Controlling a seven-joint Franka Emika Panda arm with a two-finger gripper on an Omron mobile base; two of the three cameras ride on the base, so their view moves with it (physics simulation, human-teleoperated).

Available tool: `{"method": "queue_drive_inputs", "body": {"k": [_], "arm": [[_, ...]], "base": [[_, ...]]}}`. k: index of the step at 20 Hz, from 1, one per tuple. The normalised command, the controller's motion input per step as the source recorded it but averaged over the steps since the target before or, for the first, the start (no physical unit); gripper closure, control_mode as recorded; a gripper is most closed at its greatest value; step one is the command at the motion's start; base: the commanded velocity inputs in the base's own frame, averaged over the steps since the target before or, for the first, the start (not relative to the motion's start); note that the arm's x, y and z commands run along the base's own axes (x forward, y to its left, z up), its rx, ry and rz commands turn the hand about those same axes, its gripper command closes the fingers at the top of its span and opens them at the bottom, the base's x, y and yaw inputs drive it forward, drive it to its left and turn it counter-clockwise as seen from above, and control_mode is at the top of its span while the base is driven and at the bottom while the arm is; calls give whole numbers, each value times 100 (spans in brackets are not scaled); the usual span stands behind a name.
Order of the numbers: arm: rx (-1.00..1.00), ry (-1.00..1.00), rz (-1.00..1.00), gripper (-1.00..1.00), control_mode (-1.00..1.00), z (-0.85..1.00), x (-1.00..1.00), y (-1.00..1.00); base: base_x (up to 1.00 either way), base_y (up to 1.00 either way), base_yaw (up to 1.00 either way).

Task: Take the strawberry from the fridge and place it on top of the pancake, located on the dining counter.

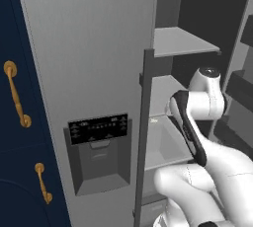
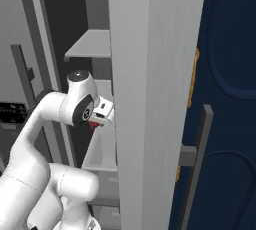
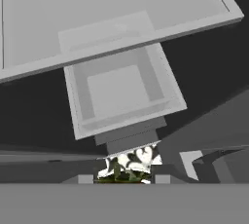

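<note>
Mo: Navy cabinets [image 1: 15,137] with gold handles stand on either side of the fridge [image 1: 89,48], whose right compartment is open. Where is the claw?

Lia: Start at the gripper [image 2: 101,116]. In the right base view it is inside the fridge's open compartment, below the upper shelf [image 2: 90,44]. Its jaws are drawn together, with a small red thing between and just under them. I take that to be the strawberry [image 2: 93,123], clamped.

Mo: Does the hand view confirm it?

Lia: Only in part. At the bottom, close to the fingers, there is a mottled white and green patch. It may be the fruit's leafy top, but I cannot tell. Beyond it, lower in the fridge, sits an empty grey drawer [image 3: 121,91], with a shelf [image 3: 112,18] above that.

Mo: How will the fruit handle?

Lia: My guess is very light, soft and easily bruised. It is also tapered and smooth, so it could squirt out of a hard pinch. A gentle grip across the widest part, near the shoulders, should be the safest.

Mo: Any risks?

Lia: It is much smaller than the claw, so a slight slip could drop it into the drawer. The white arm [image 1: 197,107] is bent tightly inside the fridge, so I would back out slowly, clear of the shelf edges and the door.
</note>
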Motion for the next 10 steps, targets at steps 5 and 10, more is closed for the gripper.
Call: {"method": "queue_drive_inputs", "body": {"k": [5,10], "arm": [[-6,4,3,100,-100,73,-92,43],[-10,9,2,100,-100,26,-83,-3]], "base": [[0,0,0],[0,0,0]]}}
